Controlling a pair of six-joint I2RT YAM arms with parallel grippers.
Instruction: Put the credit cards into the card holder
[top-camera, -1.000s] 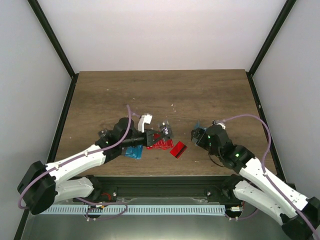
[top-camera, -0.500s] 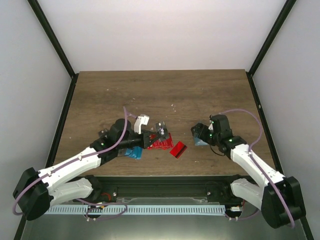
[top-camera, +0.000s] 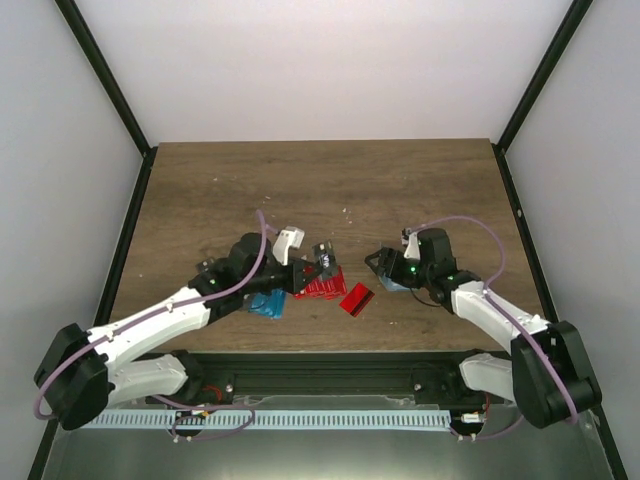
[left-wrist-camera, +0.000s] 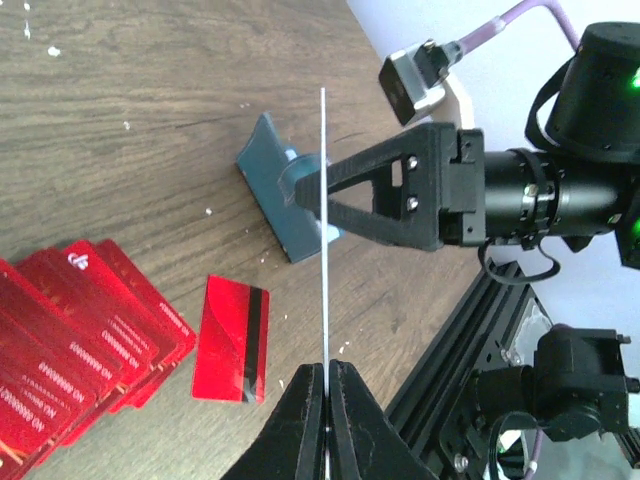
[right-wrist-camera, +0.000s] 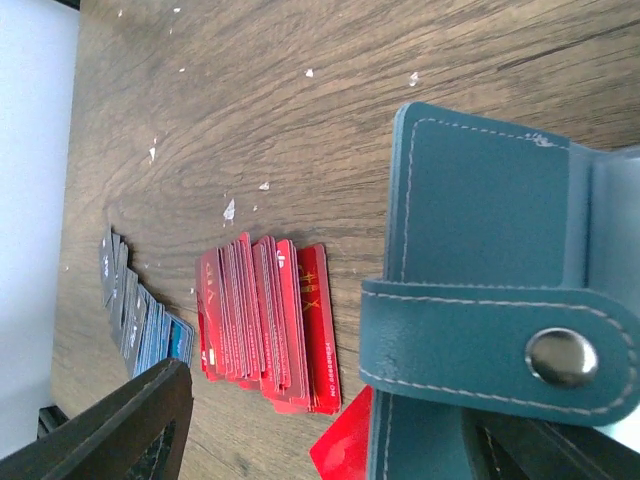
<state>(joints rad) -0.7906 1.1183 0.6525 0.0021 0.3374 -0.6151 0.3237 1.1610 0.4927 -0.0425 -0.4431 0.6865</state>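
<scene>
**Operator:** While the left arm (top-camera: 170, 315) is stretching low over the table (top-camera: 300, 180) toward its middle, what is the left gripper (left-wrist-camera: 326, 372) doing?

**Technician:** Its fingers are pressing together on one card (left-wrist-camera: 324, 220). That card is standing edge-on in the left wrist view, so its colour is not showing there.

**Operator:** How is the right arm (top-camera: 490, 315) lying?

**Technician:** It is bending inward from the right side, forearm low, with the right gripper (top-camera: 384, 268) pointing left at the other arm. Its fingers are standing wide apart, with the card holder (right-wrist-camera: 480, 210) on one of them.

**Operator:** Where is the holder sitting?

**Technician:** It is held tilted above the table, hooked on one of those fingers. Red cards (left-wrist-camera: 80, 330) are lying fanned near the left gripper. A single red card (left-wrist-camera: 232, 338) is lying apart, between the fan and the holder. Blue cards (top-camera: 268, 303) are lying beside the left arm's wrist.
</scene>
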